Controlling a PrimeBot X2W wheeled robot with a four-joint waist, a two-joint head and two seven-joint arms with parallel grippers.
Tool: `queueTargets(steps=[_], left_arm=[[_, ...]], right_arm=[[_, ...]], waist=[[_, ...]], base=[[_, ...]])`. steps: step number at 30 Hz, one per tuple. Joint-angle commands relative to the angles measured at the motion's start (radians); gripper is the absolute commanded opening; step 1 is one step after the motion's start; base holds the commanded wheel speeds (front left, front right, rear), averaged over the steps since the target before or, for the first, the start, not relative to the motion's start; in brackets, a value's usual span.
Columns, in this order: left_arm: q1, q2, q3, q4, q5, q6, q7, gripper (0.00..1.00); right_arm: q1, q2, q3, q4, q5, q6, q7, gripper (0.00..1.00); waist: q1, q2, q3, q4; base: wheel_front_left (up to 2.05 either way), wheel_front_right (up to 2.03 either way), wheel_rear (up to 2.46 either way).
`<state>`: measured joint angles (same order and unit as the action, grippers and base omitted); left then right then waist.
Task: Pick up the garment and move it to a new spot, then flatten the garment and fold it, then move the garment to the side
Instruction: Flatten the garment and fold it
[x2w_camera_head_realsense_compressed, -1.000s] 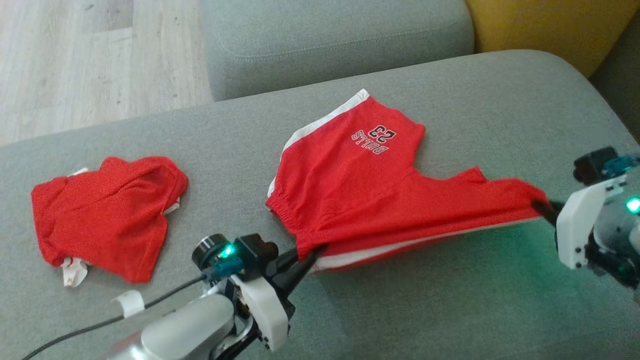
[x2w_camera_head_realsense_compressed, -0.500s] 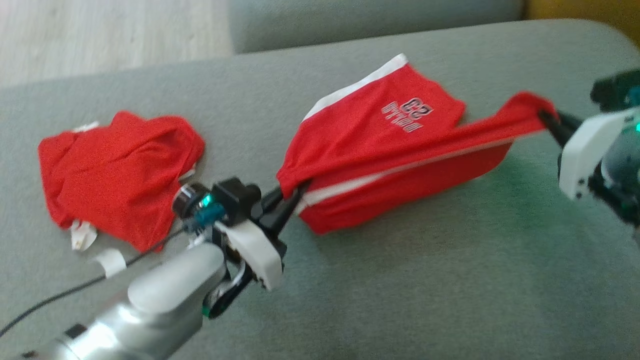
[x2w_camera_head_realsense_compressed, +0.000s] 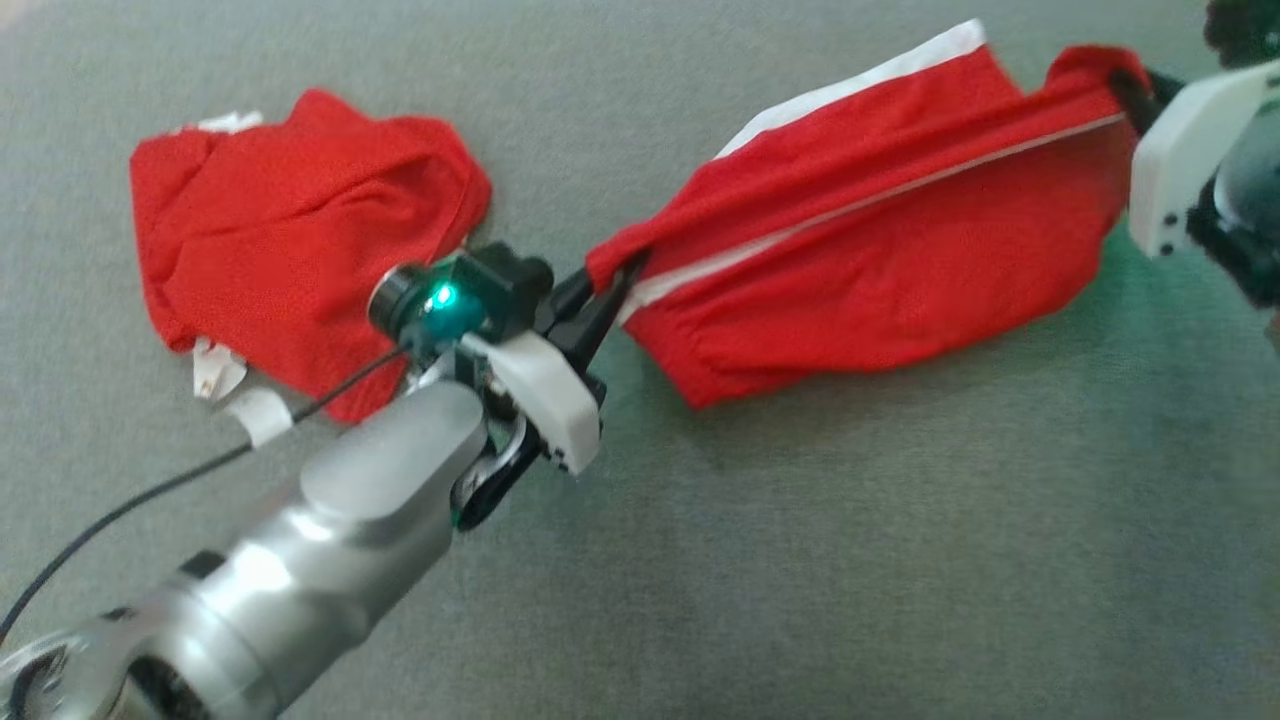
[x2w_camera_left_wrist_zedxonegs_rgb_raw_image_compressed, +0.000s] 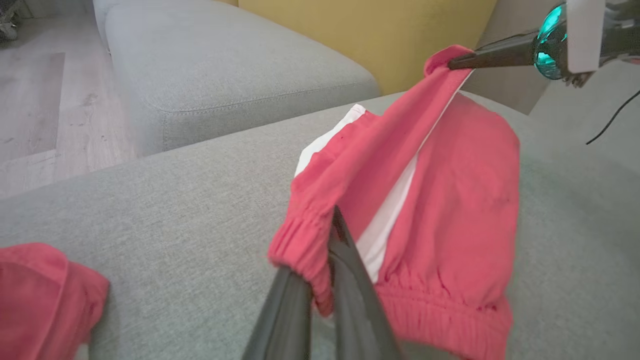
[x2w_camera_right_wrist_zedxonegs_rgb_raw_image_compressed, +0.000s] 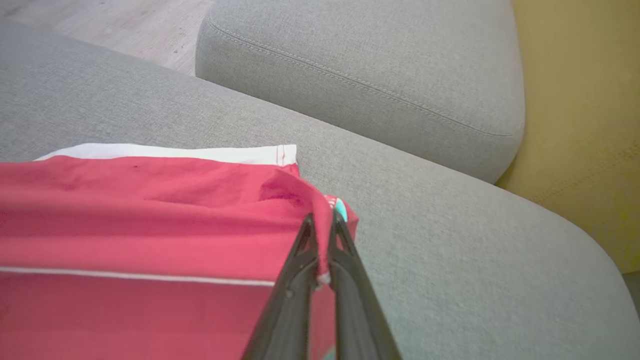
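Observation:
The garment (x2w_camera_head_realsense_compressed: 880, 260) is a pair of red shorts with white side stripes, stretched between both grippers above the grey sofa seat (x2w_camera_head_realsense_compressed: 850, 560). My left gripper (x2w_camera_head_realsense_compressed: 610, 285) is shut on its elastic waistband corner (x2w_camera_left_wrist_zedxonegs_rgb_raw_image_compressed: 305, 250). My right gripper (x2w_camera_head_realsense_compressed: 1125, 85) is shut on the opposite corner, seen up close in the right wrist view (x2w_camera_right_wrist_zedxonegs_rgb_raw_image_compressed: 320, 225) and as a dark tip in the left wrist view (x2w_camera_left_wrist_zedxonegs_rgb_raw_image_compressed: 457, 62). The held edge is raised, and the loose red fabric (x2w_camera_right_wrist_zedxonegs_rgb_raw_image_compressed: 150, 220) hangs below it towards me. Its far white-edged part (x2w_camera_left_wrist_zedxonegs_rgb_raw_image_compressed: 325, 140) rests on the seat.
A second red garment (x2w_camera_head_realsense_compressed: 300, 240) lies crumpled on the seat to the left, close to my left wrist. A grey cushion (x2w_camera_right_wrist_zedxonegs_rgb_raw_image_compressed: 375, 65) and a yellow cushion (x2w_camera_right_wrist_zedxonegs_rgb_raw_image_compressed: 575, 125) sit beyond the seat. Wood floor (x2w_camera_left_wrist_zedxonegs_rgb_raw_image_compressed: 40, 100) lies past the seat's far edge.
Both grippers have carried the garment's near edge away from me, so the fabric now covers the printed number. The head view has tilted down.

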<state>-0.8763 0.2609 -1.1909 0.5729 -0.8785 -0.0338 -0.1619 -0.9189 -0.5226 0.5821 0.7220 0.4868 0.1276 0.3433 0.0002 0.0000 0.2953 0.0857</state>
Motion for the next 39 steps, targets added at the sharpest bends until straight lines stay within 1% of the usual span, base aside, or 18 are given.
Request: queueTargets(steps=[1,6,12,13,14,15,16,22,27,31,33,36,39], left_arm=[[-0.066,0.009,0.043,0.01,0.009,-0.007,-0.016,0.0],[-0.118,-0.051,0.03,0.104,0.024,-0.033,-0.027,0.0],[-0.156,-0.097,0.023,0.181,0.027,-0.053,-0.04,0.0],[-0.156,-0.097,0.023,0.181,0.027,-0.053,-0.04,0.0],[-0.16,-0.103,0.022,0.193,0.026,-0.055,-0.041,0.49],[-0.165,-0.109,0.022,0.204,0.027,-0.057,-0.042,0.96],[-0.169,-0.113,0.024,0.216,0.026,-0.056,-0.045,1.0],[-0.172,-0.113,0.048,0.274,0.026,-0.043,-0.077,1.0],[-0.143,-0.085,0.121,0.269,0.018,-0.015,-0.098,1.0],[-0.092,-0.034,0.265,0.157,0.058,0.043,-0.099,1.0],[-0.041,-0.008,0.346,0.083,0.093,0.071,-0.099,1.0],[0.055,0.022,0.464,-0.03,0.154,0.108,-0.1,1.0],[0.159,0.04,0.562,-0.136,0.224,0.132,-0.1,1.0]], right_arm=[[-0.039,-0.002,0.005,0.002,-0.012,0.003,-0.017,0.0],[-0.121,0.03,0.034,0.105,-0.031,0.003,-0.066,0.0],[-0.181,0.05,0.064,0.203,-0.041,0.003,-0.112,0.0],[-0.181,0.05,0.064,0.203,-0.041,0.003,-0.112,0.0],[-0.191,0.053,0.066,0.217,-0.044,0.003,-0.126,0.47],[-0.197,0.06,0.062,0.237,-0.036,0.003,-0.131,1.0],[-0.203,0.067,0.059,0.25,-0.028,0.003,-0.143,1.0],[-0.214,0.098,0.045,0.335,-0.023,0.003,-0.244,1.0],[-0.187,0.118,0.021,0.353,0.005,0.003,-0.395,1.0],[-0.151,0.134,0.004,0.333,0.028,0.003,-0.535,1.0],[-0.126,0.147,-0.016,0.313,0.046,0.003,-0.574,1.0],[-0.077,0.158,-0.051,0.261,0.05,0.003,-0.6,1.0],[-0.01,0.163,-0.128,0.164,0.021,0.003,-0.604,1.0]], waist=[[-0.0002,0.0,0.04,0.033],[-0.0002,0.0,0.077,0.066],[-0.0002,0.0,0.103,0.087],[-0.0002,0.0,0.103,0.087],[-0.0002,0.0,0.107,0.088],[-0.0002,0.0,0.11,0.089],[-0.0002,0.0,0.112,0.09],[-0.0002,0.0,0.093,0.074],[-0.0002,0.0,0.03,0.048],[-0.0002,0.0,-0.037,0.022],[-0.0002,0.0,-0.072,0.01],[-0.0002,0.0,-0.123,-0.009],[-0.0002,0.0,-0.162,-0.028]], base=[[0.0,0.0,0.0],[0.0,0.0,0.0],[0.0,0.0,0.0],[0.0,0.0,0.0],[0.0,0.0,0.0],[0.0,0.0,0.0],[0.0,0.0,0.0],[0.0,0.0,0.0],[0.0,0.0,0.0],[0.0,0.0,0.0],[0.0,0.0,0.0],[0.0,0.0,0.0],[0.0,0.0,0.0]])
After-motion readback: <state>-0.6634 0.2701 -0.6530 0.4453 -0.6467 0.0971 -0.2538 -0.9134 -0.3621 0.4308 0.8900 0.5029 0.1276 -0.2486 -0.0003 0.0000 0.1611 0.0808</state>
